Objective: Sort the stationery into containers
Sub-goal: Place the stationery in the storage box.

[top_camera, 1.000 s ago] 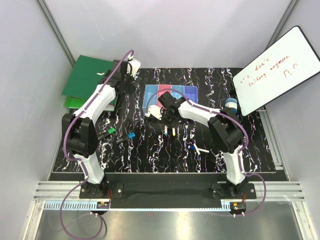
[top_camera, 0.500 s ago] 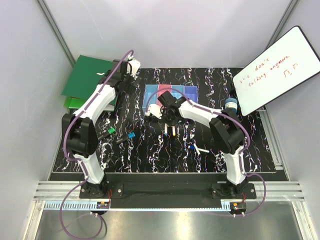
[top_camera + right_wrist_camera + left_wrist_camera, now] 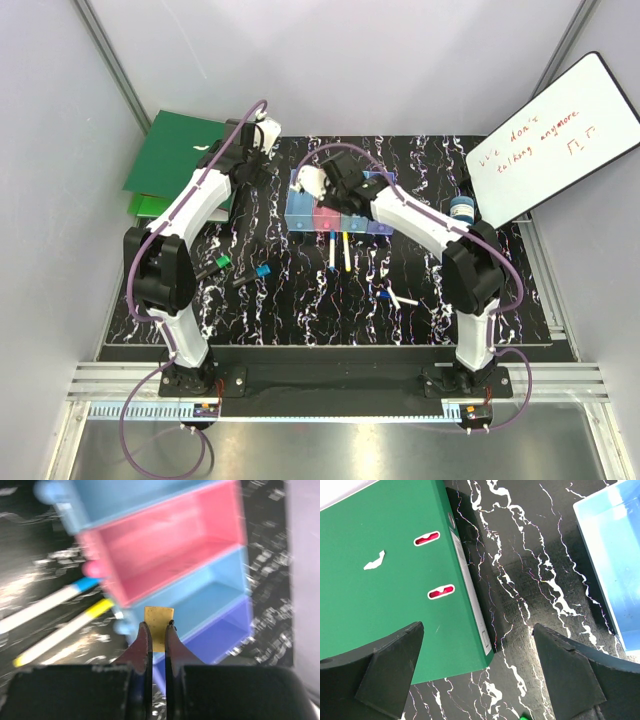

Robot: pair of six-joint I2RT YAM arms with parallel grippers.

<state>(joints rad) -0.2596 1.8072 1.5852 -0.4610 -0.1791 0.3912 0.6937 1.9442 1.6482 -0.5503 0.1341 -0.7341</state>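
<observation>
Overhead, right end effector [image 3: 156, 630] gripping yellow piece [image 3: 159, 616] overhangs containers [image 3: 165, 550].

Right claw [image 3: 157, 625], newly tight on a yellow piece [image 3: 159, 615], from beside the pens [image 3: 332, 248] to above the containers [image 3: 300, 216].

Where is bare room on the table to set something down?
Bare mat lies between the binder and the bins, and along the near edge. It is crowded in front of the bins, where pens lie.

The right tool [image 3: 156, 626] hangs over the bins [image 3: 165, 545], two pens [image 3: 346, 252] just beside.
</observation>
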